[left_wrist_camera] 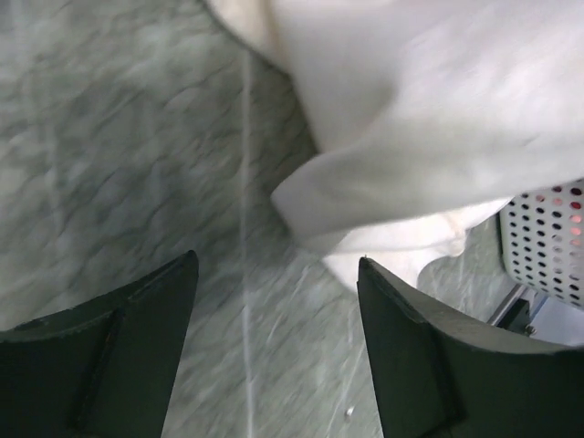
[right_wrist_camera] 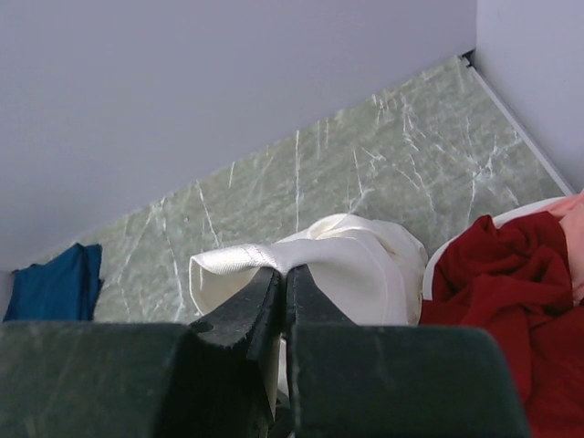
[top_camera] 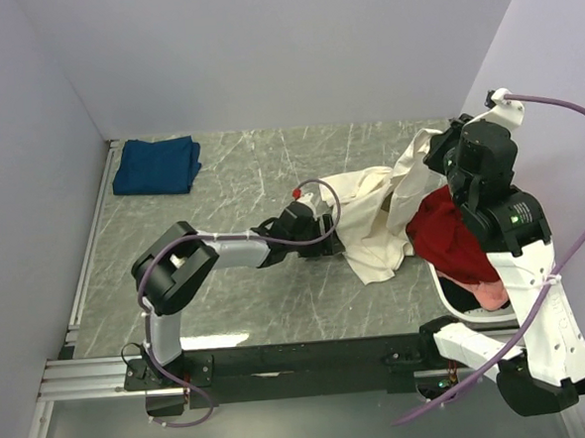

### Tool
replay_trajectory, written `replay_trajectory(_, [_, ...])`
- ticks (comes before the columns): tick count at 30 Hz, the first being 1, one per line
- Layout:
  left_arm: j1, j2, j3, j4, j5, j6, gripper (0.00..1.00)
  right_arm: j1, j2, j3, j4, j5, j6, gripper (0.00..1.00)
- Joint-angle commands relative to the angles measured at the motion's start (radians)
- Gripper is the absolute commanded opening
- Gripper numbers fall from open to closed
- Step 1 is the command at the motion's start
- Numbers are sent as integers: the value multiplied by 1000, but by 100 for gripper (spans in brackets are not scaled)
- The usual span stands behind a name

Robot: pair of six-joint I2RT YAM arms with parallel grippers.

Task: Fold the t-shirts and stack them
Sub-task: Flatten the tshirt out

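One cream t-shirt [right_wrist_camera: 356,265] hem in right jaws; open tabletop [top_camera: 251,182] leftward.

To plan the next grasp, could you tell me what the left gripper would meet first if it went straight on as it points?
Most likely the cream-white t-shirt: its bunched edge lies just ahead of the open left gripper. The wrist view is blurred, so depth is uncertain.

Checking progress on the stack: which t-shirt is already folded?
The dark blue t-shirt, folded flat in the far left corner. The cream-white one hangs from the right gripper; the red one lies crumpled in the basket.
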Motion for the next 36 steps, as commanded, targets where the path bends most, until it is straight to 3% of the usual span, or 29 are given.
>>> replay_trajectory(1, [-11, 45, 66, 51, 28, 0, 75, -9, 11, 47, -15, -9, -14, 0])
replay_trajectory(8, [-31, 117, 149, 80, 48, 0, 66, -10, 41, 104, -21, -15, -14, 0])
replay_trajectory(11, [-34, 117, 152, 72, 25, -2, 33, -9, 55, 114, -19, -18, -14, 0])
replay_trajectory(12, [-34, 96, 147, 63, 8, 7, 9, -10, 60, 120, -19, -15, -16, 0])
replay_trajectory(13, [-33, 77, 140, 51, -16, 15, 1, -12, 64, 122, -13, -13, -16, 0])
replay_trajectory(18, [50, -146, 48, -96, -214, 59, 0, -29, 127, 148, 5, -25, -28, 0])
replay_trajectory(22, [206, -343, -26, -186, -234, 79, 0, -52, 172, 163, 85, -97, -39, 0])
replay_trajectory(27, [374, -463, 70, -296, -317, 107, 0, -64, 225, 139, 263, -214, -80, 0])
replay_trajectory(30, [453, -411, 236, -320, -311, 148, 0, -75, 302, 197, 366, -249, -114, 0])
replay_trajectory(36, [564, -149, 843, -556, -283, 295, 0, -135, 495, 497, 403, -321, -138, 0])
